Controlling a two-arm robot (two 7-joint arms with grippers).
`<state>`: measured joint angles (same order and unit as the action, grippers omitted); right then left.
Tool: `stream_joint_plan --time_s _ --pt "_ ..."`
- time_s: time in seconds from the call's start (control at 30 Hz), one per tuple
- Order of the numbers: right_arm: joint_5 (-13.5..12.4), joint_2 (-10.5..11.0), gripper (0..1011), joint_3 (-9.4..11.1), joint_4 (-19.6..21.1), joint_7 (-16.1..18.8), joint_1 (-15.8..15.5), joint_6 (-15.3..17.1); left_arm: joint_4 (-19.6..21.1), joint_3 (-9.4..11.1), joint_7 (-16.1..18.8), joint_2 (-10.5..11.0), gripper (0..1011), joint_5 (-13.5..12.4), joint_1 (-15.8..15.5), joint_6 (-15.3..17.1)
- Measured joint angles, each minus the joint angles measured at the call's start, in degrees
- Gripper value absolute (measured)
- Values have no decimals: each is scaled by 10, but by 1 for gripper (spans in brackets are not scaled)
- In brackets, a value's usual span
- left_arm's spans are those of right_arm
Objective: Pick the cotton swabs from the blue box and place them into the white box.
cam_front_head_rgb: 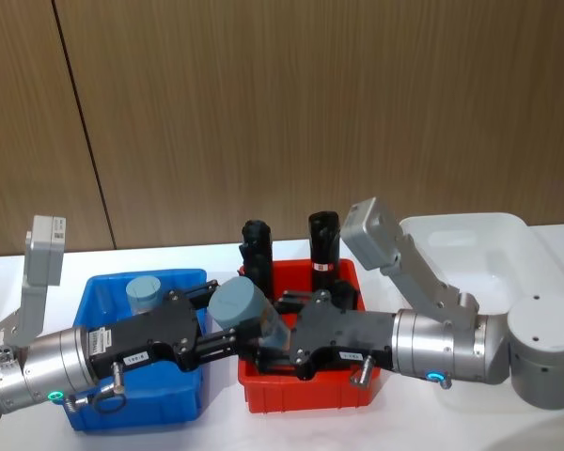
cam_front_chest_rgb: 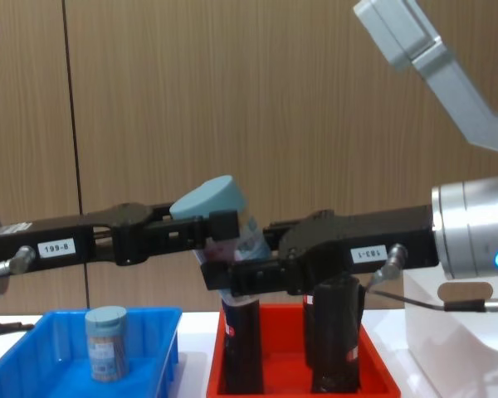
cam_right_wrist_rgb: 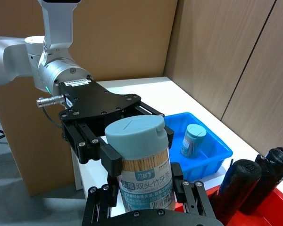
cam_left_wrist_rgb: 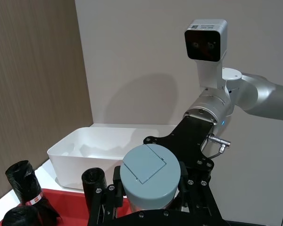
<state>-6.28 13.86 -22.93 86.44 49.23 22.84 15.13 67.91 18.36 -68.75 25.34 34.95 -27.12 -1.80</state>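
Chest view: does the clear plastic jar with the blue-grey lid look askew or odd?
Yes. The clear plastic jar with the blue-grey lid leans in the air above the red plastic tray, gripped by the left gripper and the right gripper at once.

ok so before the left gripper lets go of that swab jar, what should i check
1. Left gripper shut on the clear plastic swab jar near its blue-grey lid: ok.
2. Right gripper shut on the jar's lower body: ok.
3. Jar upright: not ok, it tilts in the chest view.
4. Clearance over the tall black rolls in the red plastic tray: cannot tell.
5. White plastic box open beside the right arm: ok.
6. Second jar upright in the bright blue tray: ok.
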Motion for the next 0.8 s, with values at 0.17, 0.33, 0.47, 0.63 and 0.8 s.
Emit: stream_joint_plan --time_s 0.17,0.33,0.47,0.63,0.8 --pt "0 0 657 -1 -2 1 3 0 0 0 0 0 659 1 0 0" --pt "-1 1 657 -3 -2 1 5 0 0 0 0 0 659 1 0 0" --pt "-2 1 657 -4 -2 0 7 -1 0 0 0 0 728 1 0 0" --pt "-6 2 657 -5 -2 -1 7 -2 0 0 -1 0 870 -1 0 0" --pt "-11 4 657 -6 0 -5 7 -3 0 0 -1 0 972 -1 0 0"
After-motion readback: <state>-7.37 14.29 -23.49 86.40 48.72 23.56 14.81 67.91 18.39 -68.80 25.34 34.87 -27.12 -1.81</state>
